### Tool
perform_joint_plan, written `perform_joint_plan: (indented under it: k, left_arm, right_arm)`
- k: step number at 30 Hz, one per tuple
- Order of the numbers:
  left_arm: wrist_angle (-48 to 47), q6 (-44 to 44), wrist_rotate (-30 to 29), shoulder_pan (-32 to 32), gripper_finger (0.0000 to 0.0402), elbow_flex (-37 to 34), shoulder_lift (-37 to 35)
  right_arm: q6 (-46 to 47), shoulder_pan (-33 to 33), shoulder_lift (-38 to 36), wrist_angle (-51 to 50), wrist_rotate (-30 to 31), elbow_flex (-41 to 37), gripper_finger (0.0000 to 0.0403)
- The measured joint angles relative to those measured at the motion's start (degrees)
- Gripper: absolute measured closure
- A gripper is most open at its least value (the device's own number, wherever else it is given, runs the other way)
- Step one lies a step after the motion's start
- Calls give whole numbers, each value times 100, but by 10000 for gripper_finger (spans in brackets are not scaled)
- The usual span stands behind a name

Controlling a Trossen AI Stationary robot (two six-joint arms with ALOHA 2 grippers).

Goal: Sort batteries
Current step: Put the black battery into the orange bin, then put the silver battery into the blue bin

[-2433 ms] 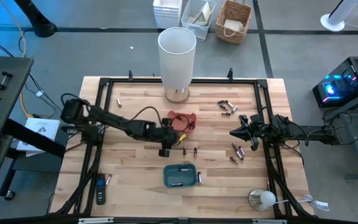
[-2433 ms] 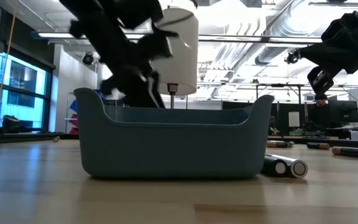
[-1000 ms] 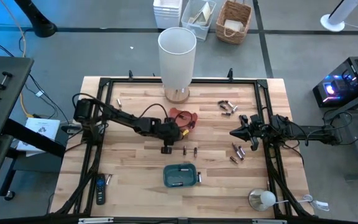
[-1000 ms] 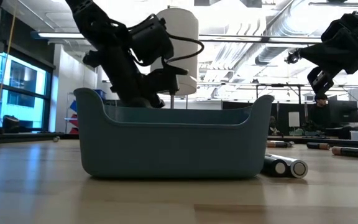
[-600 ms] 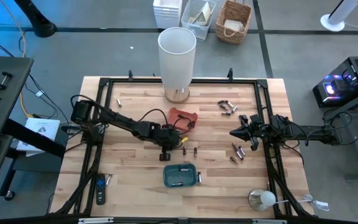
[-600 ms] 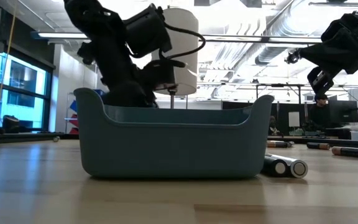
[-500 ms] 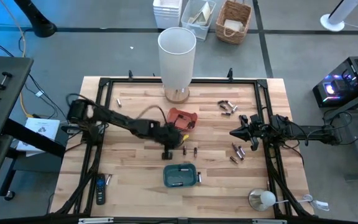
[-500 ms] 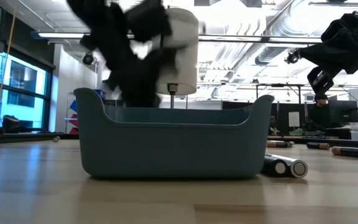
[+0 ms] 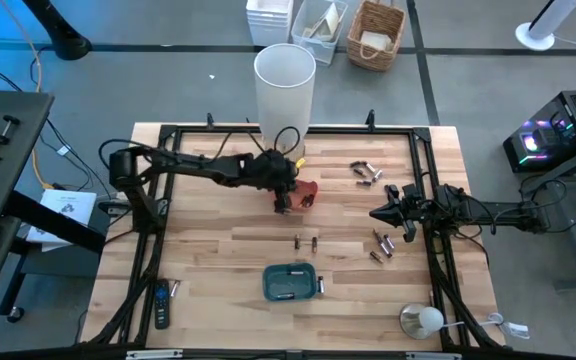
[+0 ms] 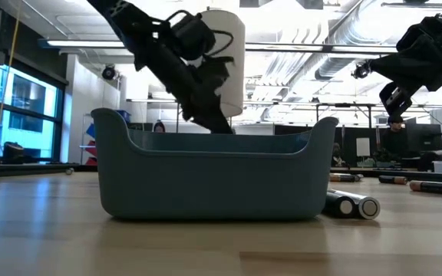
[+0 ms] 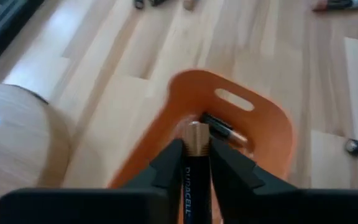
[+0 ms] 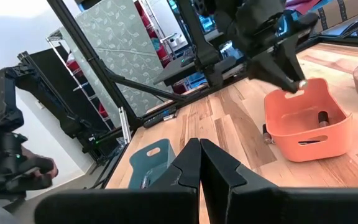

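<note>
Wooden planks make up the table (image 9: 218,290), edged by a black metal frame. In the high view a tall white cylinder (image 9: 285,100) stands at twelve o'clock on a round wooden base, an orange tray (image 9: 303,192) sits just below it near the centre, and a blue tray (image 9: 290,282) lies toward six o'clock. A black remote (image 9: 161,307) rests at about seven o'clock, and a round lamp-like object (image 9: 423,320) at five o'clock. Loose batteries (image 9: 380,245) lie scattered from two to four o'clock, with two more between the trays. Grey floor surrounds the table, with a wicker basket (image 9: 376,34) and white bins beyond twelve o'clock.

The left gripper (image 11: 195,160) hangs over the orange tray, its jaws clamped on a single battery (image 11: 194,171) held end-forward above the tray's rim; another battery lies inside the tray. The right gripper (image 12: 199,163) waits at three o'clock with its jaws pressed together and empty.

From table height the blue tray fills the middle and hides what lies inside and behind it; only two battery ends show at its right corner. The room behind shows a ceiling with ducts, windows and shelving.
</note>
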Motion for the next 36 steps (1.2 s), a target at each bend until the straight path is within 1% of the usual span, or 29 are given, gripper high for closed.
perform_joint_plan:
  k: [2,5,7,9,11,12,15,17,20,22,24,26,30,32,33,34,36]
  left_arm:
    - [5,0,3,-24,288,13,13]
    - [-44,0,3,-124,243,7,-112]
    - [-19,28,93,-216,224,14,-316]
    - [-220,43,375,-330,214,23,-536]
    - [-646,262,622,-504,213,24,-714]
    - [-882,485,634,-634,215,22,-794]
    - [-1367,1349,441,-1060,231,-71,-860]
    - [-1306,1767,246,-1266,243,-256,-739]
    - [-1068,2104,-70,-1403,254,-472,-440]
    - [-1057,2121,-438,-1416,257,-470,-256]
    - [-1027,1927,-678,-1369,257,-470,-153]
    - [-973,1792,-697,-1268,257,-470,-131]
    - [-973,1671,-381,-1165,257,-466,-151]
    - [-1268,1463,-257,-1183,257,-456,-330]
    - [-1474,1383,-287,-1187,257,-420,-474]
    - [-1679,1288,-444,-1189,257,-399,-648]
    - [-2201,967,-1005,-1105,259,-415,-1054]
  right_arm:
    - [0,0,0,1,0,0,403]
    - [0,0,0,1,0,0,403]
    - [0,1,0,1,0,-1,403]
    - [0,0,0,-1,0,0,403]
    - [0,1,0,-1,0,0,403]
    - [-2,1,0,1,0,1,403]
    - [0,1,0,1,0,-1,403]
    - [0,1,0,1,0,-1,403]
    - [0,1,0,1,0,0,403]
    - [0,1,0,-1,-2,-1,403]
    - [0,-1,-2,-1,-2,-1,403]
    - [0,1,-2,1,0,0,403]
    - [0,-1,-2,-1,0,-1,403]
    - [0,-1,-2,1,0,-1,403]
    - [0,1,-2,1,0,-1,403]
    - [0,-1,-2,-1,-2,-1,403]
    - [0,0,-2,0,0,0,403]
